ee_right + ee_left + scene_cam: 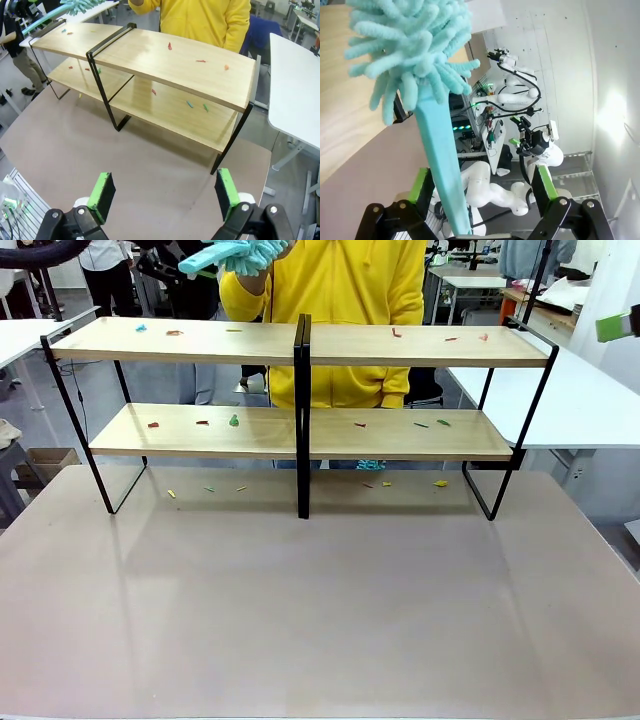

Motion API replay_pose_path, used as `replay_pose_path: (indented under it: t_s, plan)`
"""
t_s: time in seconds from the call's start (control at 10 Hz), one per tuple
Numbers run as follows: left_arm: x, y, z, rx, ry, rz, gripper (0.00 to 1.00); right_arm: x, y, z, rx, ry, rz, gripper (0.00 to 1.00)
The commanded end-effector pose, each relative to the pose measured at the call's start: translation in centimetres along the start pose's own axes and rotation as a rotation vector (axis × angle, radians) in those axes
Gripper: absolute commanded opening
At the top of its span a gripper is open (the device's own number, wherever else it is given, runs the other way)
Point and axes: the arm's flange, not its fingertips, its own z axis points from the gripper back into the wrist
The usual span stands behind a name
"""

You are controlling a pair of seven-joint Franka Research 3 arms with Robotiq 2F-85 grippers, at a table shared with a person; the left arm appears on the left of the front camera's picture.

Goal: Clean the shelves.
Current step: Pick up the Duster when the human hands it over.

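The shelves (200, 340) stand across the far half of the table, two light-wood tiers in a black frame, strewn with small coloured scraps (233, 421). Behind them a person in a yellow hoodie (340, 280) holds up a teal fluffy duster (235, 255). In the left wrist view the duster (410, 55) has its flat handle running down between the fingers of my left gripper (483, 182), close to one pad; the jaws stand wide open. My right gripper (162, 192) hangs open in front of the shelves (175, 55) on the right, holding nothing. One of its green pads (617, 325) shows at the right edge.
More scraps (440, 483) lie on the grey-beige tabletop (320, 600) under the rack. White tables flank the scene at the right (590, 400) and left (20, 335). A cardboard box (45, 460) sits on the floor at the left.
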Motion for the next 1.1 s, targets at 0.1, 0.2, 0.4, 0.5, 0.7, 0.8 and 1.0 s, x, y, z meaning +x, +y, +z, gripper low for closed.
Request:
replay_pose_path:
  t_s: [0.1,0.2,0.4,0.5,0.7,0.8,1.0]
  plan:
    - [0.24,0.09,0.28,0.0,-0.025,0.041,1.0,0.0,-0.11,0.03,0.005,-0.002,-0.003,1.0]
    - [0.27,0.18,0.34,0.003,-0.033,0.036,1.0,0.0,-0.11,0.03,0.005,-0.002,-0.003,1.0]
    - [-0.1,0.23,0.22,0.001,-0.046,0.043,0.42,0.0,-0.11,0.03,0.005,-0.002,-0.003,1.0]
    - [0.09,0.18,0.29,0.008,-0.05,0.044,0.0,0.0,-0.11,0.03,0.005,-0.002,-0.003,1.0]
    - [-0.03,0.17,0.19,0.01,-0.061,0.04,0.0,0.0,-0.11,0.03,0.005,-0.002,-0.003,1.0]
    - [-0.08,0.25,0.13,0.018,-0.067,0.037,0.0,0.0,-0.11,0.03,0.005,-0.002,-0.003,1.0]
    - [0.09,0.41,0.05,0.021,-0.05,0.044,0.0,0.0,-0.11,0.03,0.005,-0.002,-0.003,1.0]
